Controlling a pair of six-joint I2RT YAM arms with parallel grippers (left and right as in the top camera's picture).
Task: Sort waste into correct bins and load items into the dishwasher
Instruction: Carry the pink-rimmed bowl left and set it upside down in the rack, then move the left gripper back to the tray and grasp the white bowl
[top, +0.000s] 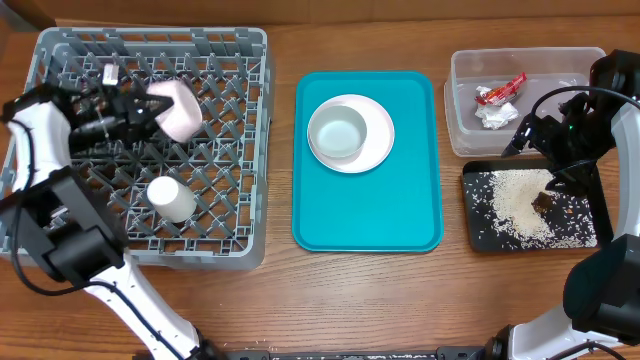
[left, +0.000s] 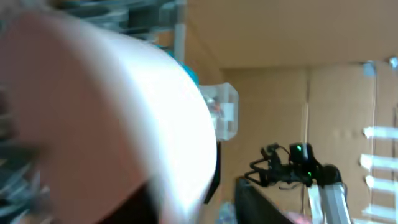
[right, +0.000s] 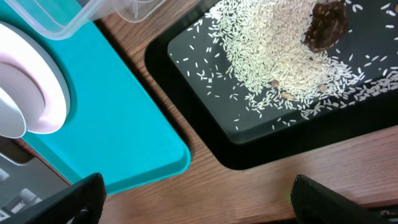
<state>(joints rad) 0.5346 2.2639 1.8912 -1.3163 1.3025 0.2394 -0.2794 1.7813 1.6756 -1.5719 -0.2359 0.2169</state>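
Observation:
My left gripper (top: 152, 110) is opening, letting go of the pinkish bowl (top: 180, 108), which is tilted on its side over the grey dish rack (top: 230, 60). The bowl fills the left wrist view (left: 106, 112) as a blur. A white cup (top: 172, 198) stands in the rack. The white plate (top: 378, 140) carries the greyish bowl (top: 338, 132). The clear tub (top: 460, 130) holds the red wrapper (top: 500, 92) and the paper wad (top: 495, 115). The black tray (top: 480, 230) holds rice (top: 515, 205) and the brown lump (top: 545, 201). My right gripper (top: 517, 138) is open and empty above the tray's edge (right: 205, 130).
The flat teal serving tray (top: 370, 215) lies between the rack and the bins. In the right wrist view its corner (right: 124, 124) sits close to the black tray, with a strip of bare wooden table (right: 249, 186) between and in front of them.

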